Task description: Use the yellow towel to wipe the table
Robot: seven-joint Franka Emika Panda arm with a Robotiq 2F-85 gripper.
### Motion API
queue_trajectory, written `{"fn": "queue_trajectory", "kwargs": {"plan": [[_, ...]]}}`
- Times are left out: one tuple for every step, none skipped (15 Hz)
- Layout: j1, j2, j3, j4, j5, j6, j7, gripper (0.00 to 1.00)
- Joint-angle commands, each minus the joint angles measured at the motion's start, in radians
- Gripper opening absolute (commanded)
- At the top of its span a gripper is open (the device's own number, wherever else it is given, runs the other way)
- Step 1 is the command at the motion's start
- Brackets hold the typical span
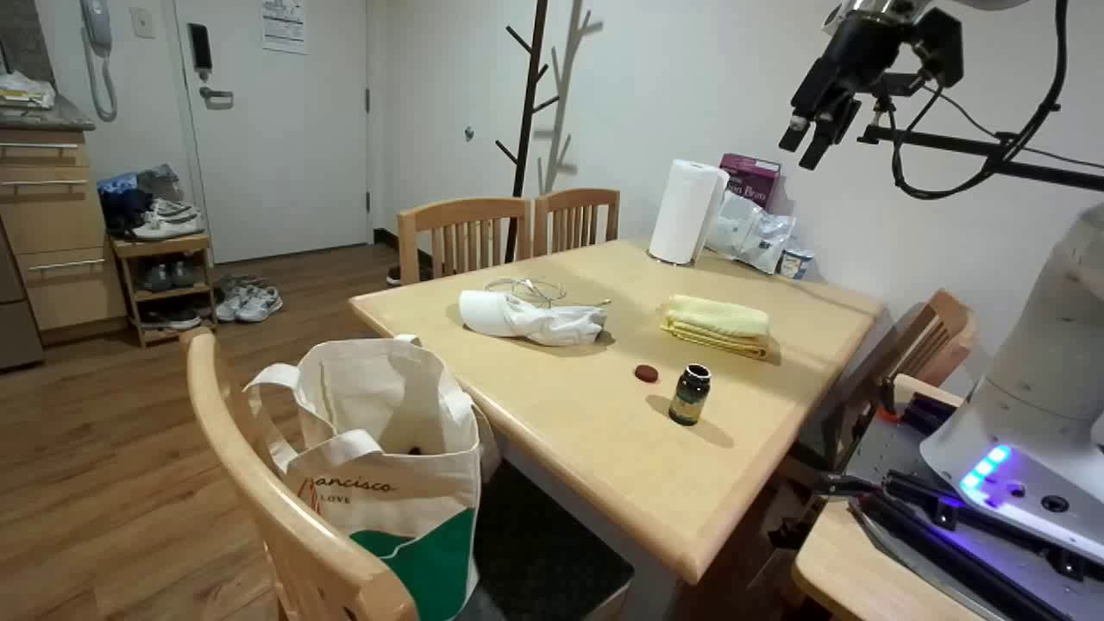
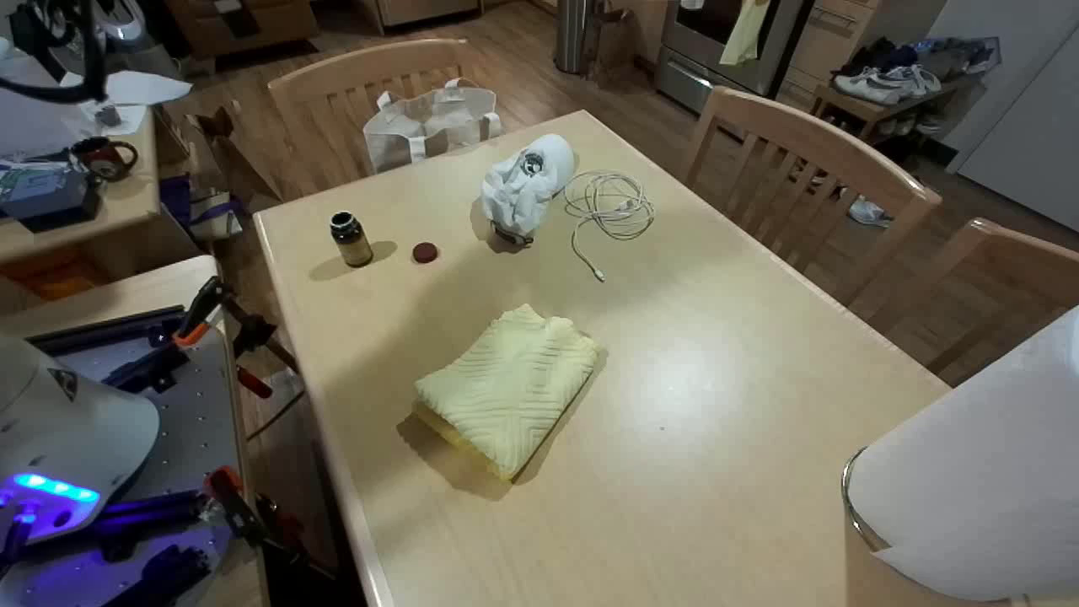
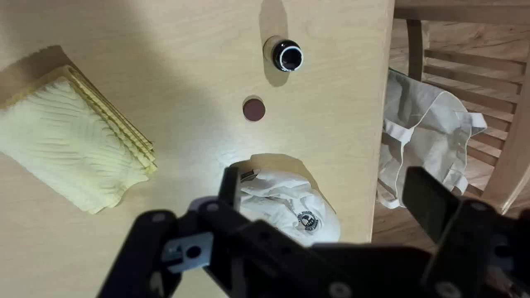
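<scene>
Pale wooden tabletop (image 2: 716, 506), viewed remotely: I find the fingers (image 3: 428, 203) above it, spread wide, gripping nothing. Between them, my wrist view shows a crumpled white bag (image 3: 285, 203); the folded yellow towel (image 2: 510, 392) lies on the tabletop, apart from the bag.

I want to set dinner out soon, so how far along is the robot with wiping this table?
Done: nothing evident; the folded yellow cloth towel lies on the pale wooden table. In hand: nothing; the black two-fingered gripper is open above the table. Left: apparently the whole job, gripping the towel and wiping, probably around the dark cylindrical bottle, round reddish-brown cap and crumpled white bag.
</scene>
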Motion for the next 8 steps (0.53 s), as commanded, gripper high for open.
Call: {"fn": "queue_trajectory", "kwargs": {"plan": [[-0.014,0.0,0.011,0.003,0.008,-0.006,-0.008,1.0],[-0.007,-0.004,0.008,-0.017,0.027,0.01,-0.008,1.0],[0.003,-0.004,0.004,-0.035,0.047,0.033,-0.017,1.0],[0.01,0.005,0.01,-0.058,0.051,0.078,-0.039,1.0],[-0.009,0.018,0.039,-0.08,0.024,0.148,-0.024,1.0],[-0.024,0.051,0.054,-0.096,0.003,0.223,-0.014,1.0],[-0.024,0.078,0.055,-0.114,-0.002,0.281,-0.014,1.0],[-0.036,0.123,0.065,-0.141,-0.021,0.375,-0.017,1.0]]}}
